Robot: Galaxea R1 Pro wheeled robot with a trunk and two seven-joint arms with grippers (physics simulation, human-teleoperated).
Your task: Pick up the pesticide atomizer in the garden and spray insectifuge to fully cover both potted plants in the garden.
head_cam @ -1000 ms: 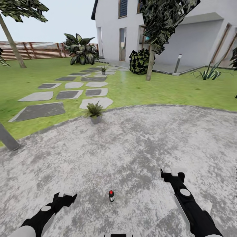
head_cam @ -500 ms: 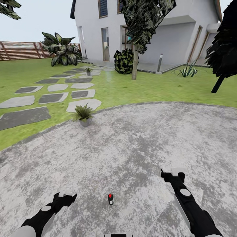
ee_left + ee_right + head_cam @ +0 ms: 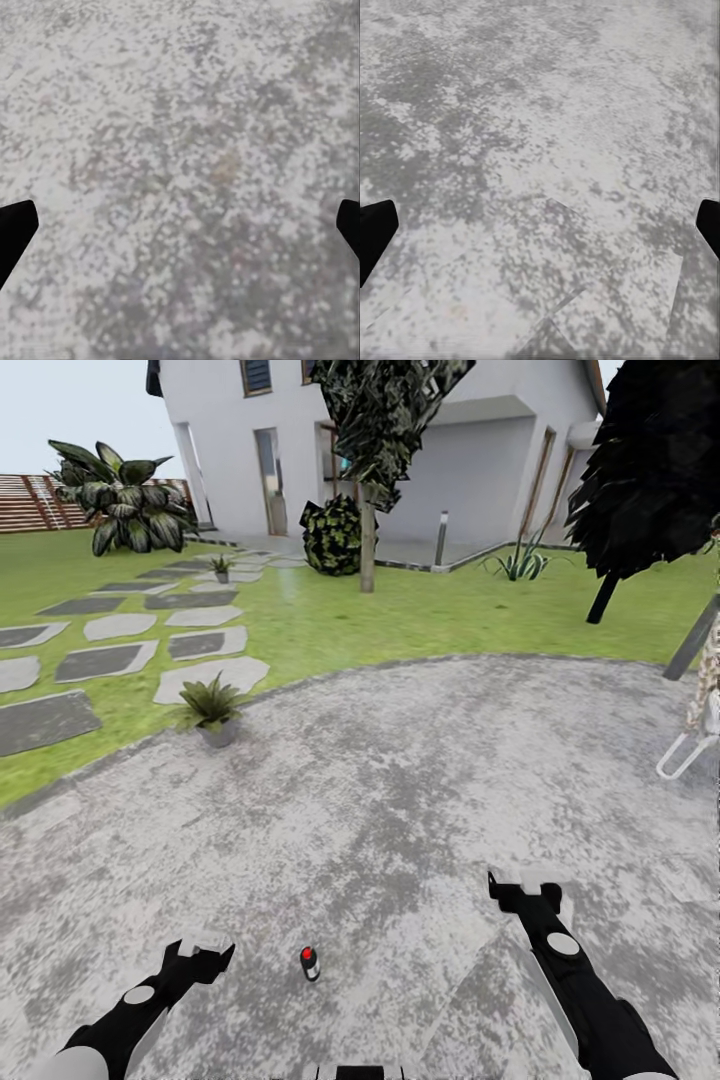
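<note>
On round paved patch (image 3: 420, 780): pesticide atomizer (image 3: 310, 963) upright, between both arms | left gripper (image 3: 200, 952) nearer, right gripper (image 3: 527, 888) farther; both apparently spread, empty | advice: descend straight, clamp body below nozzle | nearest potted plant (image 3: 211, 708) at lawn edge.

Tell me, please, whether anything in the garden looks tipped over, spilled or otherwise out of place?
Nothing stands out. The atomizer stands upright on the paving between the two arms, and no spill shows around it. The near plant sits upright at the paving's edge, and the far plant looks upright among the stepping stones.
</note>
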